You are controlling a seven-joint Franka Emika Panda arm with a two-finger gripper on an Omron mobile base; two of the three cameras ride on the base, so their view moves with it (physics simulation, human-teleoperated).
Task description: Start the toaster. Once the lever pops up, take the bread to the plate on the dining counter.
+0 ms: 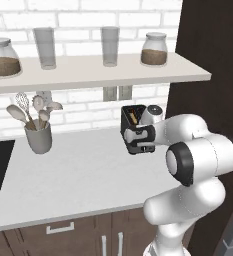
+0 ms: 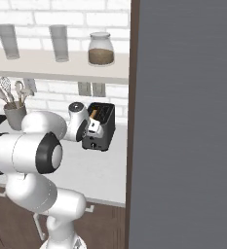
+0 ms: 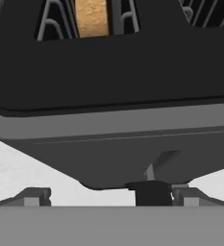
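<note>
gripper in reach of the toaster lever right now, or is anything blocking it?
Probably yes. The gripper is open and right at the toaster's narrow front face, the lever just ahead of its fingertips, with nothing between them. The bread sits in a slot, out of the way.

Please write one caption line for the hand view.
Open gripper close before dark grey boxy toaster, golden-brown bread slice standing in its slot.

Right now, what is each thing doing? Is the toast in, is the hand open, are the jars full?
Toaster: upright on the counter, at the wall.
Bread: down in a slot.
Gripper: open, holding nothing, right at the toaster's front.
Jars: lids on, partly filled with brown stuff.
Glasses: upright, empty.
Utensil pot: upright, holding spoons and a whisk.
</note>
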